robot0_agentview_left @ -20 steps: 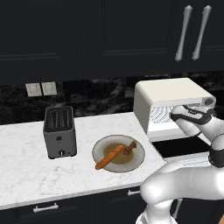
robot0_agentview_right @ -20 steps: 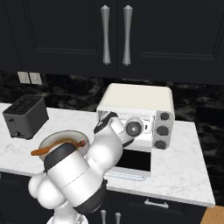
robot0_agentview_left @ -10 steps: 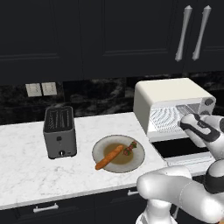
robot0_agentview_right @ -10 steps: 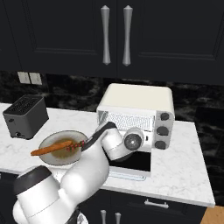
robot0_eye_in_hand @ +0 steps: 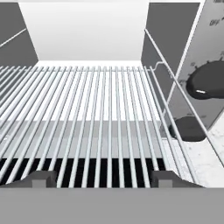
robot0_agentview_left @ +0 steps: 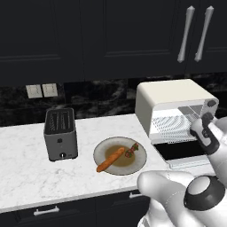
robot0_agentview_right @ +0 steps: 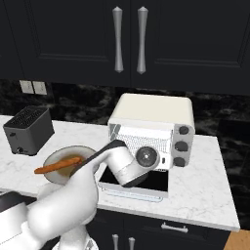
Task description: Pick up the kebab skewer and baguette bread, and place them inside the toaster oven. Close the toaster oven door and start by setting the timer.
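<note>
**Empty claw at the oven mouth, food off to its left**

The claw (robot0_eye_in_hand: 112,178) hangs wide open with nothing between its tips, pointed straight into the toaster oven (robot0_agentview_left: 170,95), just in front of the bare wire rack (robot0_eye_in_hand: 87,118). The toaster oven door (robot0_agentview_right: 134,183) lies folded down flat on the desk (robot0_agentview_left: 26,173) below the hand.

The baguette bread (robot0_agentview_left: 111,159) and the kebab skewer (robot0_agentview_left: 131,150) both lie on the plate (robot0_agentview_left: 141,160), near the oven on its left side, between it and the grey toaster (robot0_agentview_left: 60,133). So the coming move likely means swinging left and down. The loaf's long axis runs diagonally, its near end pointing toward the desk's front edge, so the claw would probably need to close across it.
</note>
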